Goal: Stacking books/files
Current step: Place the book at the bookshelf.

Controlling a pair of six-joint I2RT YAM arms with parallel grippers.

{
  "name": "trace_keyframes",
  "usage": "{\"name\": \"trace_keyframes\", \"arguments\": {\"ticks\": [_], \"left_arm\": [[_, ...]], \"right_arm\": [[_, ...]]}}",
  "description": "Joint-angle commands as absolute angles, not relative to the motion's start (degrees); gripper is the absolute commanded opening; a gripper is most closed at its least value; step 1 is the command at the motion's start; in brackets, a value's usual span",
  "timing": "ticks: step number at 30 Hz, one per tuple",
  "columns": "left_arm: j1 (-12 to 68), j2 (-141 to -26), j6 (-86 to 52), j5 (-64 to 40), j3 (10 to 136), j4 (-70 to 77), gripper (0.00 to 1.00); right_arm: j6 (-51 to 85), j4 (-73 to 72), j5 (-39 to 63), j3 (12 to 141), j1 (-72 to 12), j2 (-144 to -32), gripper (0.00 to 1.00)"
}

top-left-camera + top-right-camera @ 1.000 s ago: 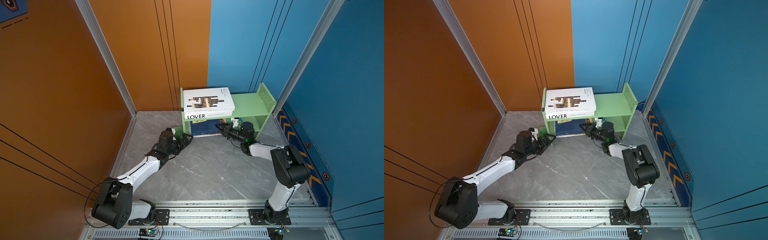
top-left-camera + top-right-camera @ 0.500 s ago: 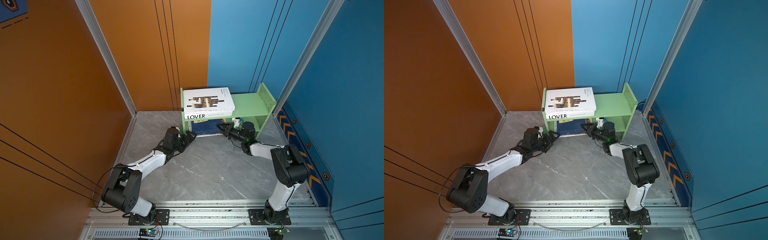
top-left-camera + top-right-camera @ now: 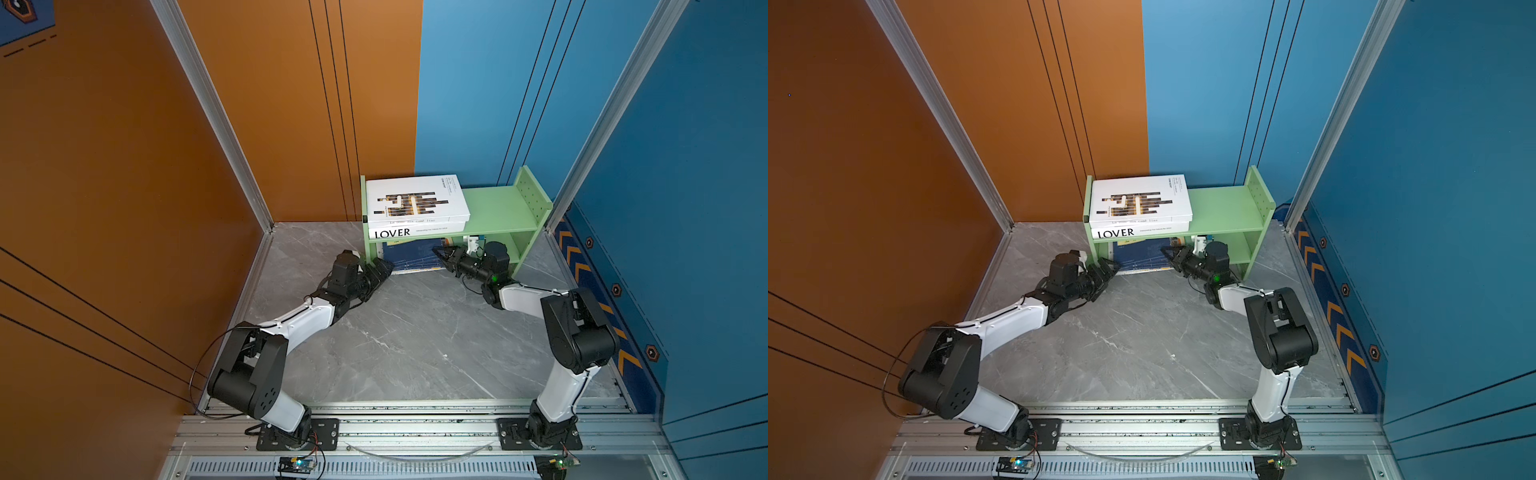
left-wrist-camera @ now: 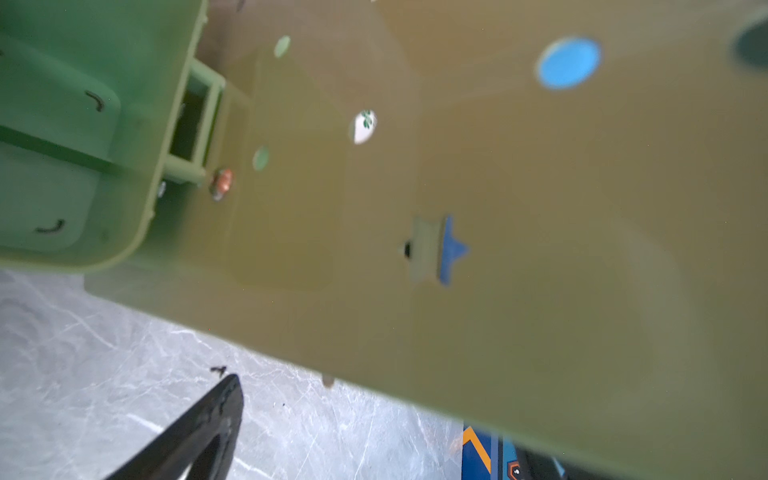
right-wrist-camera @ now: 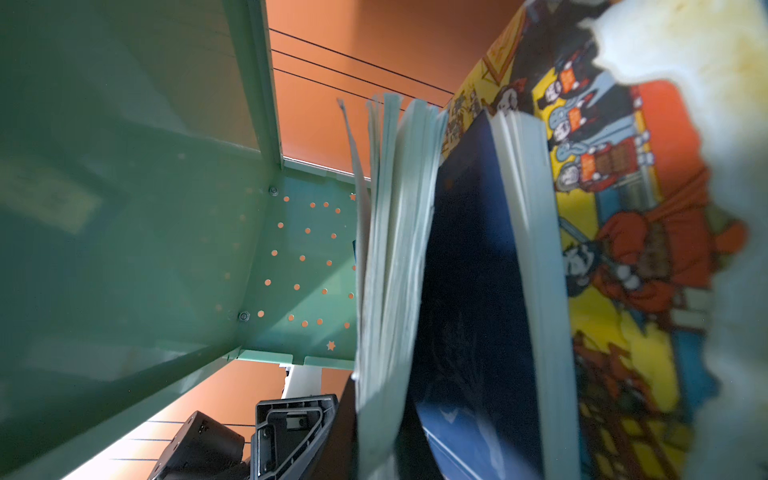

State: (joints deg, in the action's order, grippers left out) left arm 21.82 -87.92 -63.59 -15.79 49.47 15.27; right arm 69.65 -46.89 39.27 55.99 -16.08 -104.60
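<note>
Green shelf (image 3: 505, 203) standing against the back walls, seen in both top views; on its top board, at the end nearer the orange wall, a thick white "LOVER" book (image 3: 415, 232) lies flat with a white book with brown-black bars (image 3: 415, 199) stacked squarely on it; under the top board a navy book (image 3: 409, 257) lies flat, its front edge jutting past the shelf's front; the right wrist view shows, in that lower space, fanned pale page edges (image 5: 390, 249), the navy cover and a yellow picture book (image 5: 615, 249) side by side; right gripper (image 3: 441, 254) closed, its tip inside the lower space at the navy book's edge, whether it pinches anything cannot be told; left gripper (image 3: 380, 270) with jaws spread wide, at the shelf's front foot on the orange-wall side, just beside the navy book's corner; one of its fingers (image 4: 208, 419) shows over the grey floor (image 3: 415, 340) beside the shelf's side panel
</note>
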Motion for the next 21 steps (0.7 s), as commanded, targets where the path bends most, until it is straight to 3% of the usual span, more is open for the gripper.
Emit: {"name": "trace_keyframes", "arguments": {"ticks": [1,21], "left_arm": [[21.9,-89.0,-64.1,-14.6,51.1,16.2,0.98],[21.2,-91.6,-65.9,-14.8,51.0,19.0,0.98]], "right_arm": [[67.7,-46.6,40.2,58.3,-16.7,-105.6,0.02],[67.1,-45.8,39.1,58.4,-16.5,-105.8,0.01]]}}
